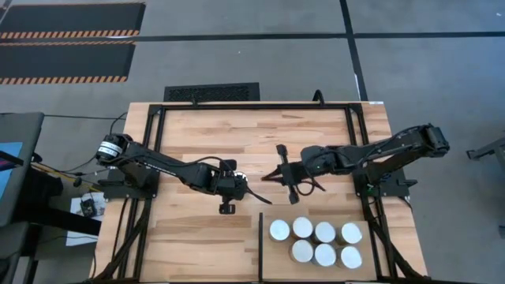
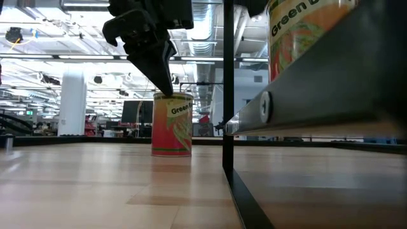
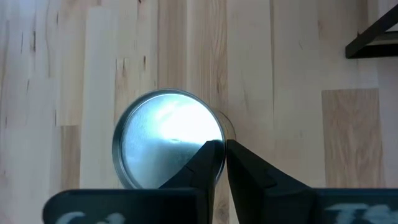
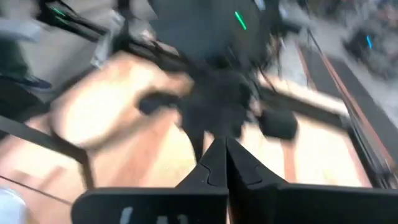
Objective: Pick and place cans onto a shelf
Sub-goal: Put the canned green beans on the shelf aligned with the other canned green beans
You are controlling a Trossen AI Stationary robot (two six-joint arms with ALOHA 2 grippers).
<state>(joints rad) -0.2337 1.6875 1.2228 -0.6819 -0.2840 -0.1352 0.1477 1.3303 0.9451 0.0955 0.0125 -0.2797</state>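
Note:
One can (image 2: 172, 124), with a red and green label and a shiny top (image 3: 168, 143), stands on its base on the wood near the table's middle. My left gripper (image 3: 222, 144) comes down on it (image 2: 170, 92) and is shut on its rim. In the high view this gripper (image 1: 243, 188) hides the can. My right gripper (image 1: 267, 178) hangs shut in the air just right of it, pointing at the left arm, its fingers (image 4: 225, 149) empty. Several more cans (image 1: 316, 241) stand on the shelf (image 1: 272, 264) at the near right. My left gripper pinches the can's top rim (image 3: 219, 127) between its two fingers. One finger (image 3: 208, 158) lies over the lid and the other (image 3: 245, 163) outside the wall. The fingers slant steeply down from above. The can stands upright with its base (image 2: 172, 152) on the wood.
A thin black divider bar (image 1: 260, 244) and black frame tubing (image 2: 227, 95) mark off the shelf. Close to the low camera, a shelf can (image 2: 299, 32) stands behind a black rail. Bare wood lies left of and beyond the held can.

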